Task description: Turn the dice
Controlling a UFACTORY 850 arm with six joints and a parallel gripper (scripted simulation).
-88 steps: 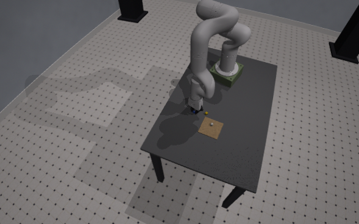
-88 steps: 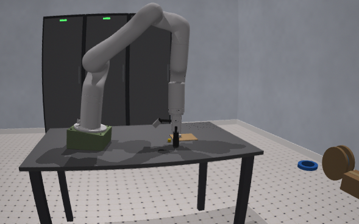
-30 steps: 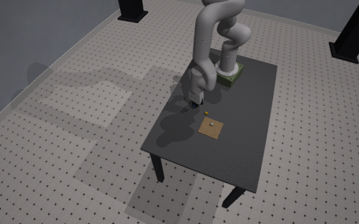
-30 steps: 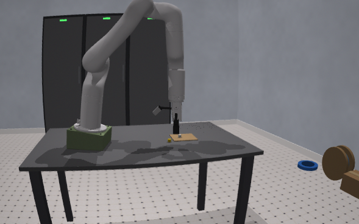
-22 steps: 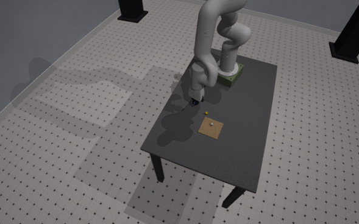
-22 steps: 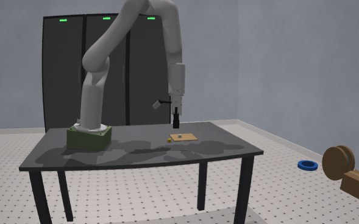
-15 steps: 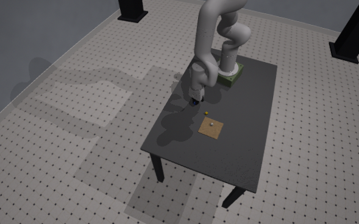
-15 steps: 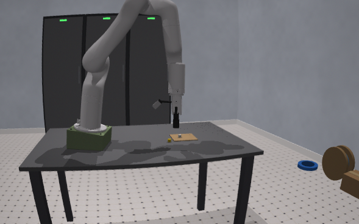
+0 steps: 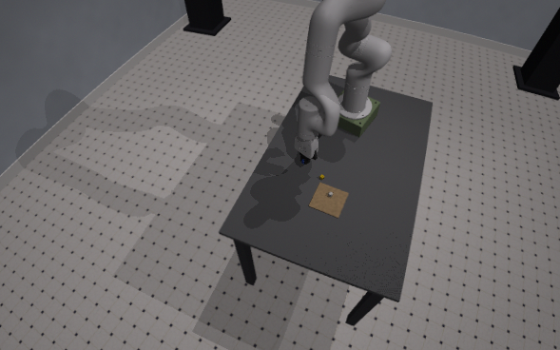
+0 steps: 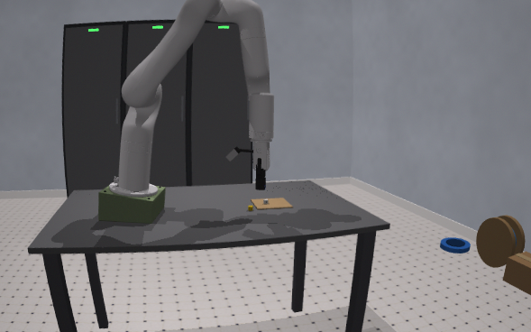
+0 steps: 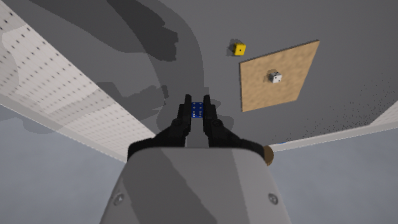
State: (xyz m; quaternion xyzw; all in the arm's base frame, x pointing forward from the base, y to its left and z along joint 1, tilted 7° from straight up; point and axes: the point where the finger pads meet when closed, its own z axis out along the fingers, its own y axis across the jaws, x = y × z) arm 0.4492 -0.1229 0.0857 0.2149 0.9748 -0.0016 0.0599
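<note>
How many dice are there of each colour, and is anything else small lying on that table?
White die: 1, on the mat
Yellow die: 1, on the table beside the mat
Blue die: 1, held in the gripper
Mat: 1
Total: 3 dice and 1 mat, 4 things

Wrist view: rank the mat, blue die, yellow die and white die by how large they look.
1. Mat, by far the largest.
2. Blue die, held in the tool; it sits nearest the camera, so its lead is unsure.
3. Yellow die and white die look about alike; not ranked.
</note>
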